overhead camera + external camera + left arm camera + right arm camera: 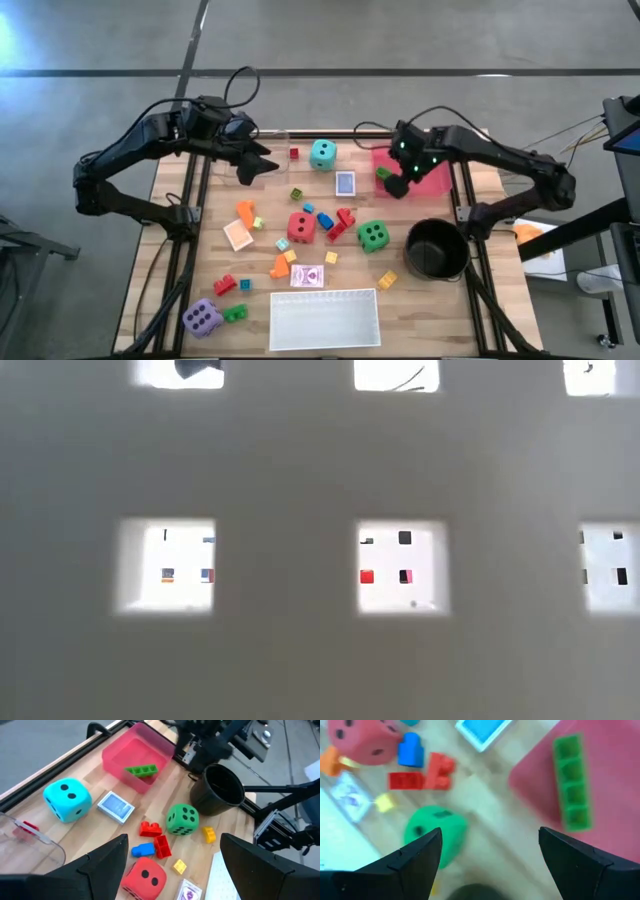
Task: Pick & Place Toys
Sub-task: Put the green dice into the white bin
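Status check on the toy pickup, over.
Left gripper open, empty, at the table's far left. Right gripper open over the pink tray; green block lies inside. Dice and blocks scattered, nothing blocking.

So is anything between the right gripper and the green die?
Nothing visible. The right gripper, open and empty, hovers by the pink tray; bare wood separates it from the green die.

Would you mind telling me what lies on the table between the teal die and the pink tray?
In the high view, a blue-backed playing card lies between the teal die and the pink tray, slightly nearer the table's middle.
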`<state>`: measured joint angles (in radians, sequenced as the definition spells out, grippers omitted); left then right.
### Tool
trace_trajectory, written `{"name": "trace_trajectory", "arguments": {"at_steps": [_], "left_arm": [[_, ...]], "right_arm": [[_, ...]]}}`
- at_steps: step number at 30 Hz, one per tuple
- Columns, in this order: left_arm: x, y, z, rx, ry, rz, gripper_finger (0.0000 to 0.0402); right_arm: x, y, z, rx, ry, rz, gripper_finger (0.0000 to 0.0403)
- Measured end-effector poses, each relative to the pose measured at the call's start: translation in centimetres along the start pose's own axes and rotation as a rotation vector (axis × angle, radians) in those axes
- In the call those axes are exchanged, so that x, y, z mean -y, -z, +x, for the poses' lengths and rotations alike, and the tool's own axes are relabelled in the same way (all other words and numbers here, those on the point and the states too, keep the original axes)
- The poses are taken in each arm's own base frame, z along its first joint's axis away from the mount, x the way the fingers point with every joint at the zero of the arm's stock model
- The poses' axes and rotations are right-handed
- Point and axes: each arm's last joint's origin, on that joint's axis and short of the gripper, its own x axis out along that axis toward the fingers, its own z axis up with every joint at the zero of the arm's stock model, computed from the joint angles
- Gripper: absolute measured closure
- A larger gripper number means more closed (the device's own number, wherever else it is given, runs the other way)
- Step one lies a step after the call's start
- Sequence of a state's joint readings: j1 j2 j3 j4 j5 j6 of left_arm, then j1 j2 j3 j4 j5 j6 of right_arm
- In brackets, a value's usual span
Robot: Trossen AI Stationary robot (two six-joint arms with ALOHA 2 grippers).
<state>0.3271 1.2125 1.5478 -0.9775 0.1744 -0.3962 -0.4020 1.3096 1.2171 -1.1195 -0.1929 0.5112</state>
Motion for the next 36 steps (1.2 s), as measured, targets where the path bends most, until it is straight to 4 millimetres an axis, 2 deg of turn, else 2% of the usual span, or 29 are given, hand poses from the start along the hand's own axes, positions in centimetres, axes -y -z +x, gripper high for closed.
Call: {"name": "trace_trajectory", "arguments": {"at_steps": [6, 12, 15, 25, 36], "left_arm": [[0.0, 0.0, 0.0, 0.000, 0.000, 0.004, 0.0085], [0.0, 0.0, 0.0, -0.002, -0.001, 0.005, 0.0085], [0.0, 0.1, 0.0, -0.006, -0.002, 0.006, 0.0085], [-0.1, 0.2, 0.0, -0.024, -0.009, 0.003, 0.0086], [-0.1, 0.2, 0.0, -0.023, -0.008, 0.020, 0.0086]], "right_arm": [[-3.2, 1.9, 1.7, -0.083, 0.005, 0.126, 0.0078], [-5.6, 2.8, 4.5, -0.075, 0.101, 0.128, 0.0078], [-6.4, 3.1, 5.2, -0.057, 0.094, 0.111, 0.0078], [-5.4, 4.3, 7.7, -0.069, 0.093, 0.181, 0.0078], [-5.8, 4.0, 7.6, -0.056, 0.056, 0.155, 0.0078]]}}
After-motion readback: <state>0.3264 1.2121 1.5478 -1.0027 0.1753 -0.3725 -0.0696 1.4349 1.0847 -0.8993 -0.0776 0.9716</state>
